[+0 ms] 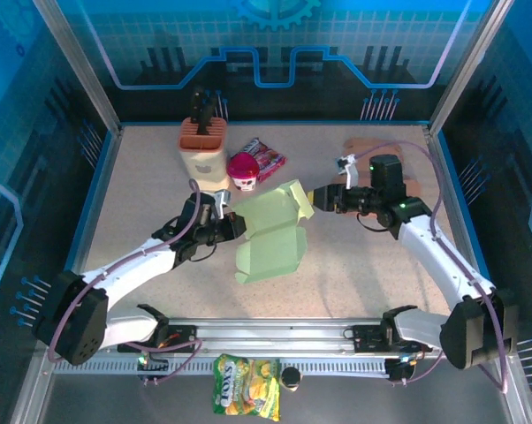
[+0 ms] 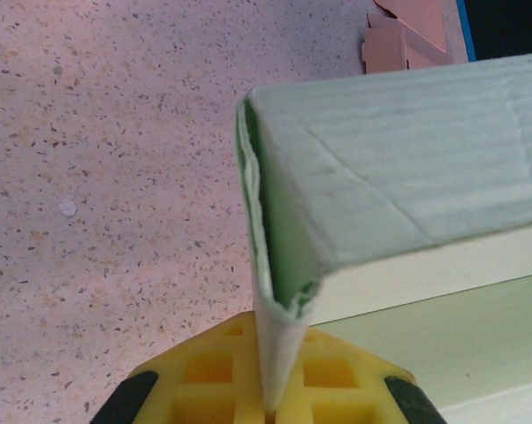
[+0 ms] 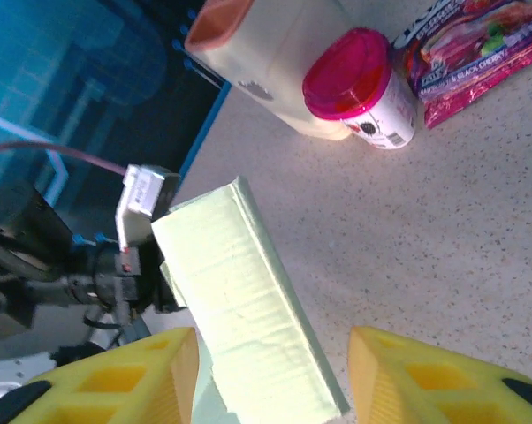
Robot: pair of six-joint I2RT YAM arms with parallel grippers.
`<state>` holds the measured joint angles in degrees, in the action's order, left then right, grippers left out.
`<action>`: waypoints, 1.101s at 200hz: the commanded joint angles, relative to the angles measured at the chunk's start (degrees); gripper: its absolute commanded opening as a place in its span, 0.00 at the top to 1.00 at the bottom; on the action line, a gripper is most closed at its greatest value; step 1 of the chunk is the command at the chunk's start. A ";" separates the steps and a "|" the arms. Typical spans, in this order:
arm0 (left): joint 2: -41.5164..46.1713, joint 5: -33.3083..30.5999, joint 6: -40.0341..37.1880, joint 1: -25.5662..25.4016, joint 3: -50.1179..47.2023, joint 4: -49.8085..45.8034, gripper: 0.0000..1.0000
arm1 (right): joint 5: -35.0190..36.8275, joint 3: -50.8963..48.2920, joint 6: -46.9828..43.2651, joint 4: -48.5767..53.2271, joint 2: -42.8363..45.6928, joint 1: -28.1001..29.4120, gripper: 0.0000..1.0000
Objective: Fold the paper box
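The paper box [image 1: 270, 238] lies in the middle of the surface [image 1: 363, 274], half-formed; it looks light and easily creased. The left tool [image 2: 270, 393] pinches 1 thin flap, the right tool [image 3: 270, 371] stands open astride the upper panel. Probably best gripped along folded edges

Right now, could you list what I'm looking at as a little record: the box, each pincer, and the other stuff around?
paper box: pale green, half folded, middle of the table, one panel raised
left pincer: shut on a flap at the box's left edge
right pincer: fingers apart, one on either side of the raised panel's edge; grip not clear
behind the box: tan holder, pink-lidded cup, pink snack packet
far right: brown cardboard
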<state>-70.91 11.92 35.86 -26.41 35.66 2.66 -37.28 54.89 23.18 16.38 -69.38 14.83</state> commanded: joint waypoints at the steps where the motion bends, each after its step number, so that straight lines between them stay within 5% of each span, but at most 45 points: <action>1: -0.90 1.84 -1.49 0.31 2.26 -1.20 1.00 | 1.44 3.08 -5.21 1.47 -0.81 2.14 0.52; 129: -2.14 1.86 -2.28 0.34 4.76 -2.61 1.00 | 14.23 8.21 -9.17 7.13 -6.66 10.10 0.63; 188: -1.90 1.67 -2.27 0.35 4.67 -2.83 1.00 | 21.90 7.76 -10.95 8.96 -2.00 9.34 0.61; 220: -1.91 1.95 -2.00 0.36 4.64 -2.66 1.00 | 19.02 5.95 -9.12 7.39 1.58 5.85 0.55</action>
<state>-72.93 12.34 34.59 -26.20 38.24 -1.02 -17.98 61.45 13.69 23.79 -70.96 23.14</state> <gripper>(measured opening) 0.065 0.436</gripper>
